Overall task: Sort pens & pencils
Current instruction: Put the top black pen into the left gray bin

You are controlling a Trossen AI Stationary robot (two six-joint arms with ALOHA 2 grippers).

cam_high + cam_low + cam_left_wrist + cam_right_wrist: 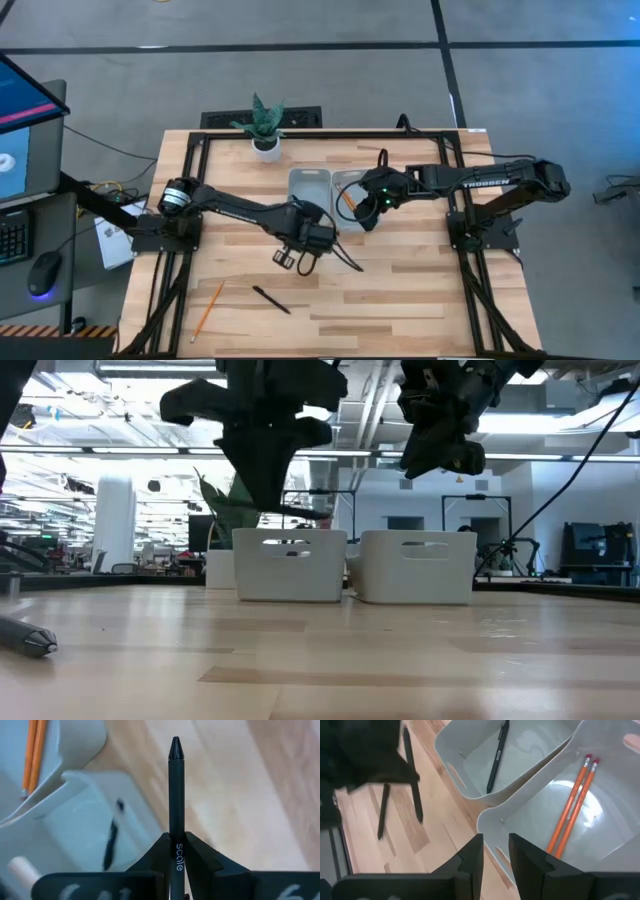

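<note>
My left gripper (290,252) hangs above the table just in front of the two white bins and is shut on a black pen (175,795). My right gripper (495,852) hovers over the right bin (352,187), open and empty. Two orange pencils (575,805) lie on that bin's floor. One black pen (497,757) lies in the left bin (308,185). Near the front edge, another pen (271,299) and an orange pencil (207,310) lie flat on the table. My left gripper pinches the black pen between its two fingers, on the barrel at the printed word (178,854). The pen lies about level across the fingertips and sticks out to one side of them, ending in its pointed end (175,747). It is lifted clear of the table.
A potted plant (265,128) stands behind the bins at the far edge. The bins sit side by side (290,565) (415,565). Bare wood (420,290) lies to the front right. A monitor, keyboard and mouse stand off the table's left side.
</note>
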